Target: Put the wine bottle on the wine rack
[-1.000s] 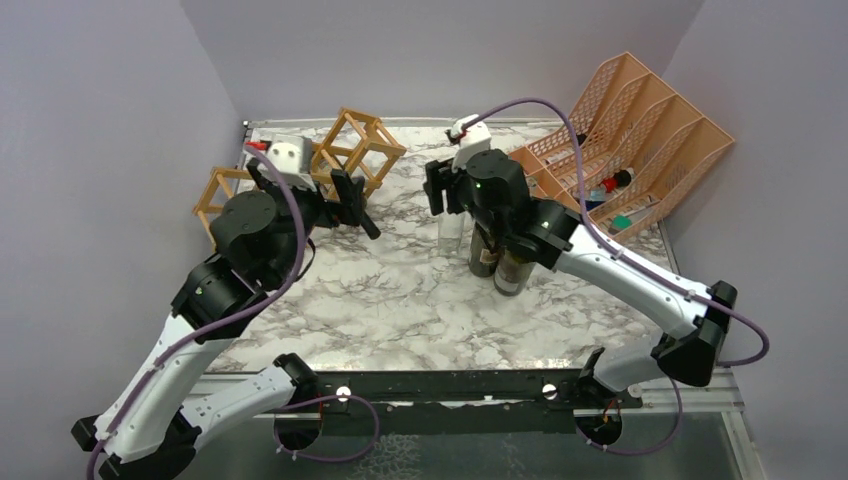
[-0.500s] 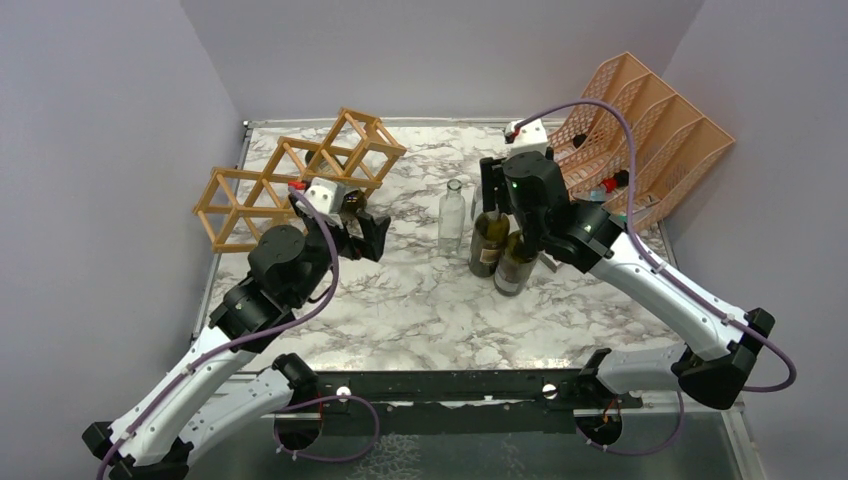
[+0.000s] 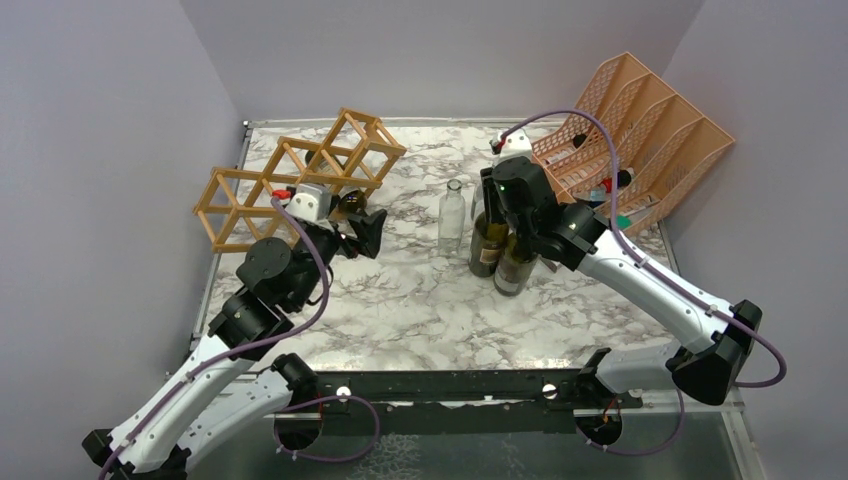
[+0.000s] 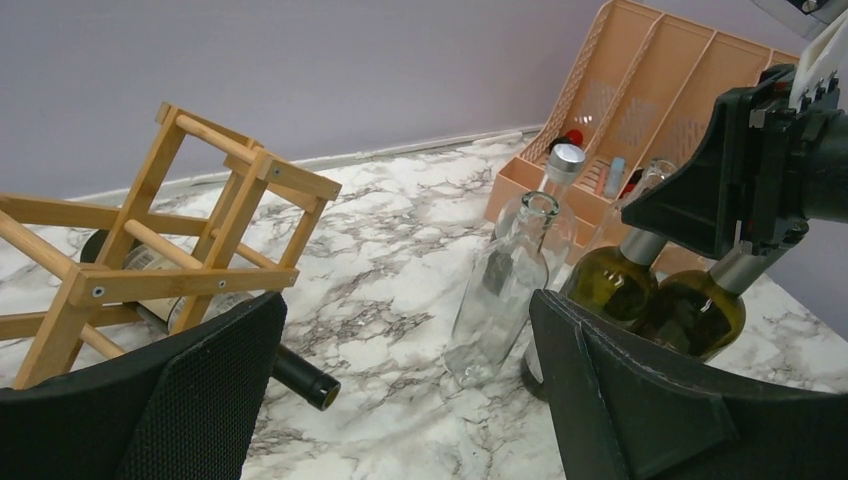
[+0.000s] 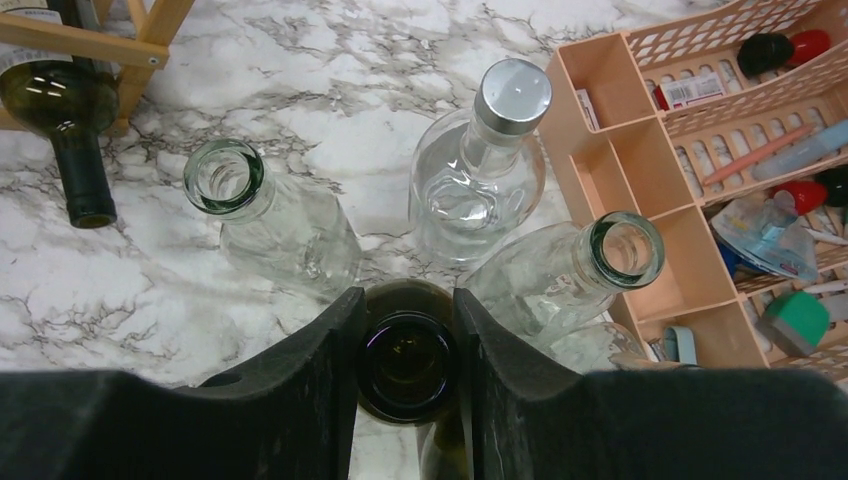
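Note:
Two dark green wine bottles [image 3: 488, 245] stand upright side by side at mid-table. My right gripper [image 3: 492, 200] comes down from above and is shut on the neck of one; its dark open mouth [image 5: 408, 365] sits tight between both pads. The wooden wine rack [image 3: 300, 170] stands at the far left, also in the left wrist view [image 4: 170, 230]. A dark bottle [image 3: 350, 203] lies in it, neck [image 4: 300, 375] poking out over the table. My left gripper [image 3: 358, 238] hovers just in front of the rack, open and empty [image 4: 405, 310].
Three clear glass bottles crowd the gripped one: an open-mouthed one [image 5: 270, 215] to the left, a silver-capped one [image 5: 480, 170] behind, another open one [image 5: 570, 270] to the right. The salmon-orange file organiser [image 3: 640, 130] with small items fills the far right corner.
My right gripper swung right from the clear bottle to the green bottles and shut on one's neck. My left arm came down a little in front of the rack, with the dark bottle lying in it.

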Robot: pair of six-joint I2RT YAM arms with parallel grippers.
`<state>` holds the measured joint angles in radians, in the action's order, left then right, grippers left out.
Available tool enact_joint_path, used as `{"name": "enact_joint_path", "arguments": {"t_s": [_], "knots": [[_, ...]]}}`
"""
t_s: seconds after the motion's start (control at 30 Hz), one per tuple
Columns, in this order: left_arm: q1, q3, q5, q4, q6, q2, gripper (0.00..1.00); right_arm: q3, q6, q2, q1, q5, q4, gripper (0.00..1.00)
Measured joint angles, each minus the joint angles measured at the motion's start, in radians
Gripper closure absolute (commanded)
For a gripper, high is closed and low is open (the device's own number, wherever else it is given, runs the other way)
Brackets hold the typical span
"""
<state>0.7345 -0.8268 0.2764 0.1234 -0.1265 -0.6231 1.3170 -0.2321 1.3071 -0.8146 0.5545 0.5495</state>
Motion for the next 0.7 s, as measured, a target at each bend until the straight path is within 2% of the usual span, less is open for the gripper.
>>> {"name": "enact_joint_path", "arguments": {"t_s": [0.17,0.27,0.47,0.7], "knots": [[0.000,0.000,0.000,-0.003,0.000,-0.037,0.01,-0.002,-0.001,0.000,0.005,-0.006,0.000,0.85],[0.000,0.000,-0.002,-0.003,0.000,-0.060,0.01,-0.002,0.011,-0.002,0.005,-0.021,-0.001,0.92],[0.000,0.021,-0.087,-0.014,0.006,-0.101,0.01,-0.001,0.064,-0.023,0.005,-0.134,0.016,0.96],[0.000,0.085,-0.320,-0.066,0.014,-0.179,0.01,0.007,0.108,-0.060,0.005,-0.312,0.078,0.99]]}}
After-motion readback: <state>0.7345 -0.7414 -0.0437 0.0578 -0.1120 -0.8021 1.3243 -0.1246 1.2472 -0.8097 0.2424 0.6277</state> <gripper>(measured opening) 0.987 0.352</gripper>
